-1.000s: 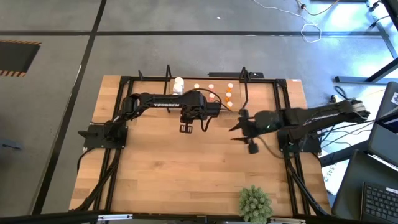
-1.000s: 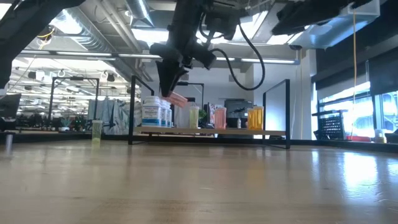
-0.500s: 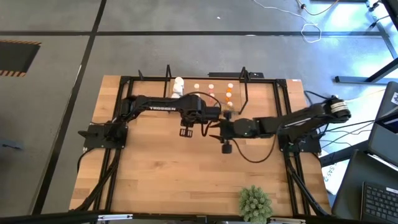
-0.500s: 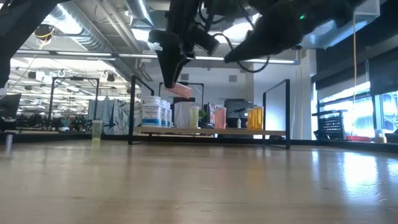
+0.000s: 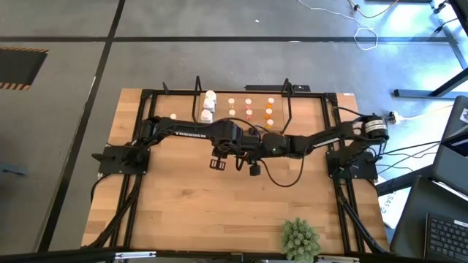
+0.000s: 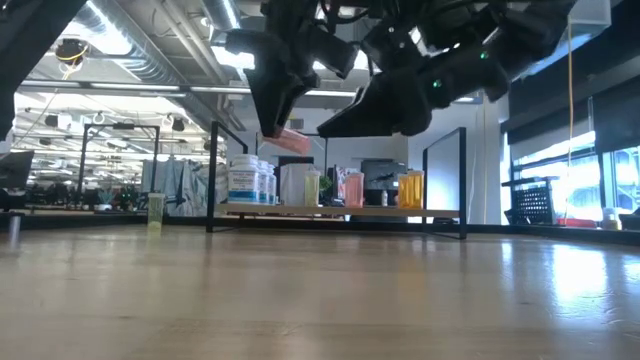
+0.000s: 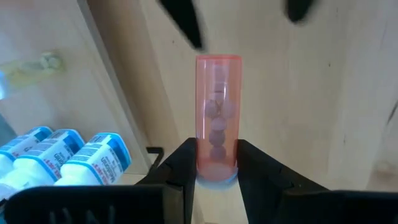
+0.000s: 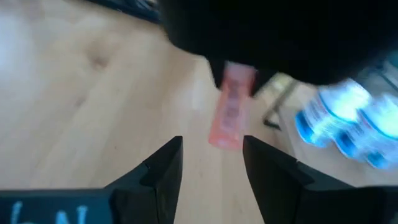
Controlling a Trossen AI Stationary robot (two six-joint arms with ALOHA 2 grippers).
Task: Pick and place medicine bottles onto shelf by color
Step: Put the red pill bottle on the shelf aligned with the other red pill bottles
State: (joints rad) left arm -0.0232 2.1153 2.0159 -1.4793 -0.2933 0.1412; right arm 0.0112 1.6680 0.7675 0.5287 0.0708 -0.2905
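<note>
My left gripper [image 5: 219, 159] hangs above the table's middle, shut on a clear pink bottle [image 7: 217, 106] with pills inside, which also shows in the low view [image 6: 290, 140]. My right gripper [image 8: 211, 158] is open and reaches in from the table's right. Its fingers stand just short of the pink bottle's [image 8: 231, 115] free end and touch nothing. The shelf [image 6: 340, 211] stands at the far edge. On its base stand white bottles [image 5: 208, 102], pale ones and orange ones [image 5: 270, 109]. My left gripper pinches the pink bottle at one end [image 7: 216, 167] between its two fingers [image 7: 184, 167]. The rest of the bottle sticks out beyond the fingertips. The fingers come from above, pointing down. The bottle is lifted clear of the table and lies slightly tilted from level.
One small pale bottle [image 5: 173, 116] stands alone on the table left of the shelf. A green bushy plant [image 5: 300, 237] sits at the near edge on the right. The black frame [image 5: 139, 183] runs around the tabletop. Bare wood lies below both grippers.
My right arm has swung from the table's right side toward the left, up to my left gripper and the pink bottle. My left gripper has carried the bottle a little higher and slightly toward the near edge, staying shut on it.
</note>
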